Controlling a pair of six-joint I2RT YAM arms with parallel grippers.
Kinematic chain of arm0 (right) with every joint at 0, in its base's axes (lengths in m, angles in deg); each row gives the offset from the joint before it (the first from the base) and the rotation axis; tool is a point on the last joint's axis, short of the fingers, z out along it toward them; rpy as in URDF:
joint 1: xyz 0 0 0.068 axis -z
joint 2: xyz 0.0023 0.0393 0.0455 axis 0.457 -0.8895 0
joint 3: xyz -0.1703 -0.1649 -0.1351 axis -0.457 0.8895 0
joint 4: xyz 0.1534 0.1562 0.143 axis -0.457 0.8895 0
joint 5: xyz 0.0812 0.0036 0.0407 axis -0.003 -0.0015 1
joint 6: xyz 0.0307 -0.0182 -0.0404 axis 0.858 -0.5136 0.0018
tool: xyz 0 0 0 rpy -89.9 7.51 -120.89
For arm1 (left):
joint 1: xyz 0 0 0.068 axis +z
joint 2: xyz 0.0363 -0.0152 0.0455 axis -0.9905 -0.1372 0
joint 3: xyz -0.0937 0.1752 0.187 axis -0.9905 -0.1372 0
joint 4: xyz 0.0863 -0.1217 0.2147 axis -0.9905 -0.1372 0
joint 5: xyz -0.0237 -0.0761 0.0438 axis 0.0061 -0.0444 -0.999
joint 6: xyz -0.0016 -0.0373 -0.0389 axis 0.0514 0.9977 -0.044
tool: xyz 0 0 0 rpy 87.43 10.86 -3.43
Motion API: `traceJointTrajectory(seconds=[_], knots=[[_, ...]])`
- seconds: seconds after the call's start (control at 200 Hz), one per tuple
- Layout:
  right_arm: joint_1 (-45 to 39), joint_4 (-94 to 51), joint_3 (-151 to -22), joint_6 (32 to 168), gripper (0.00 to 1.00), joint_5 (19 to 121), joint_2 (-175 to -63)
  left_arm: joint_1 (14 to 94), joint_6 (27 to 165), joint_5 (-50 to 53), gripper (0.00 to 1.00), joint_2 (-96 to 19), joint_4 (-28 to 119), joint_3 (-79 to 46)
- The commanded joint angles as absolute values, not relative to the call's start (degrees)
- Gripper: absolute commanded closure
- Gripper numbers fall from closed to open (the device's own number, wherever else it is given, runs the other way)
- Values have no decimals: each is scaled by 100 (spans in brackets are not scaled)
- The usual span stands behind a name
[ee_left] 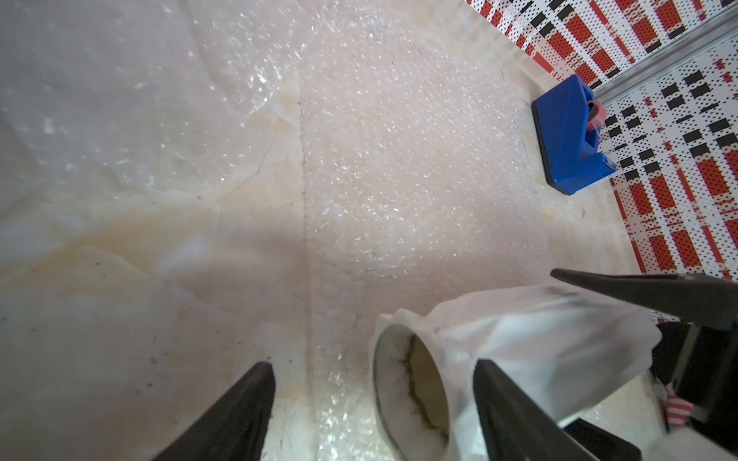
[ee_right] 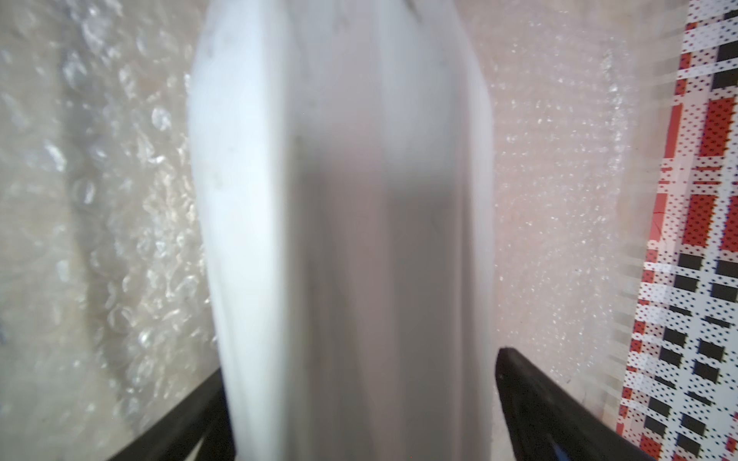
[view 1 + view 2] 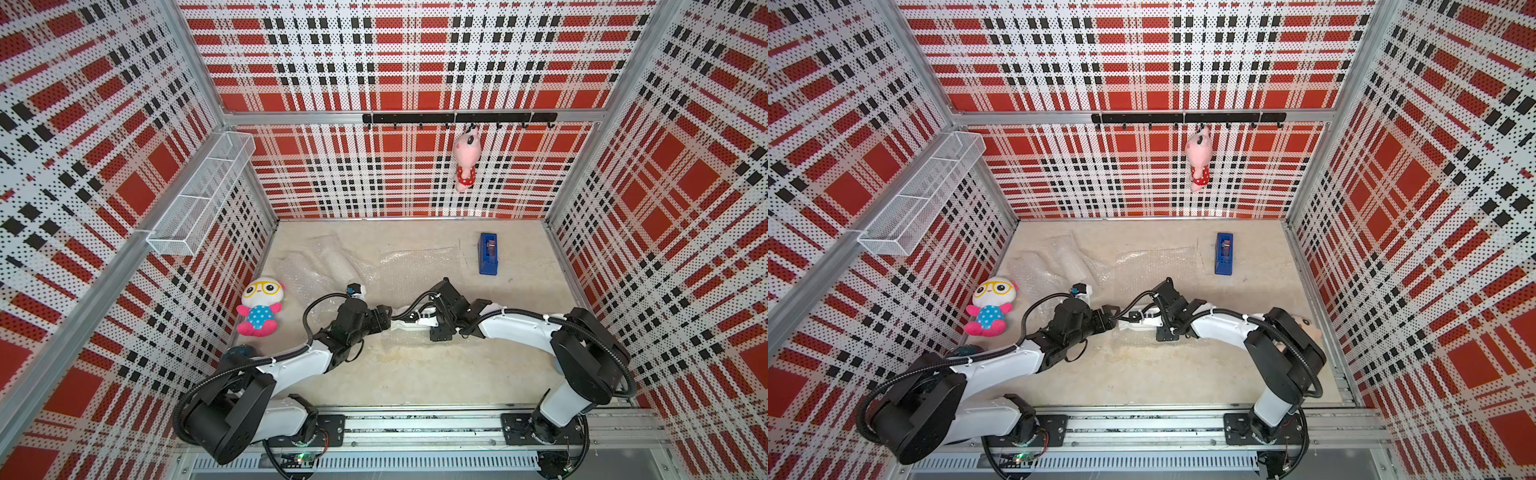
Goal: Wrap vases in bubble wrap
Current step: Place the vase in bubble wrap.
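White ribbed vase (image 3: 409, 325) on its side mid-table, lengthwise between the two arms, resting on the flat bubble wrap sheet (image 3: 419, 266). Open mouth turned toward the left gripper (image 1: 373, 364), near the sheet's straight left edge.

Left gripper spread wide, holding nothing: vase mouth inside the gap, one finger (image 1: 247, 415) well clear over bare table, the other crossing in front of the vase's flank.

Right gripper (image 2: 359, 361) astride the vase body from the other end, jaws wide. One finger (image 2: 535, 399) just off the vase's side with a thin gap, the other half hidden behind it; no pinch to be seen. In the left wrist view, one right finger (image 1: 639, 295) lying along the vase's upper side.

Blue tape dispenser (image 3: 488, 253) just beyond the sheet's far right edge, near the back of the table. Wrapped white vase (image 3: 336, 262) tilted at back left amid crumpled bubble wrap (image 3: 299, 274), which reaches almost to the left wall. White plush toy with yellow glasses (image 3: 259, 307) against that wall, close beside the left arm.

Bare tabletop (image 3: 415, 374) in front of the vase as far as the rail; more bare table right of the tape dispenser, toward the right wall. Little room left of the vase, with loose wrap and plush crowding in
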State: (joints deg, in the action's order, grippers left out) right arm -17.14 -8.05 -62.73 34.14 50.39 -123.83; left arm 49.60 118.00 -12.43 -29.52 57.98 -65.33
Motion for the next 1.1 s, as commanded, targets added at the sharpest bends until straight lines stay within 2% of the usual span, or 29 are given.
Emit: traceJointTrajectory(seconds=[0.0, 0.271, 0.466, 0.631, 0.957, 1.092], knots=[[-1684, -1021, -6123, 3488, 2, 5065, -11929, 4863, 11685, -1323, 18, -3075, 5841, -6315], [-1831, -1265, -5624, 3887, 4, 4898, -11147, 4855, 11537, -1383, 18, -3527, 5718, -5941], [-2319, -943, -5302, 4395, 14, 5083, -10620, 4854, 11471, -1406, 18, -3697, 5728, -5840], [-2726, -643, -5131, 4793, 22, 5230, -10970, 4850, 11429, -1396, 18, -3886, 5740, -5725], [-2759, -396, -5221, 4964, 38, 5251, -11560, 4862, 11398, -1449, 18, -3989, 5678, -5609], [-2760, -225, -5334, 5012, 48, 5223, -11805, 4858, 11398, -1445, 18, -4015, 5687, -5601]])
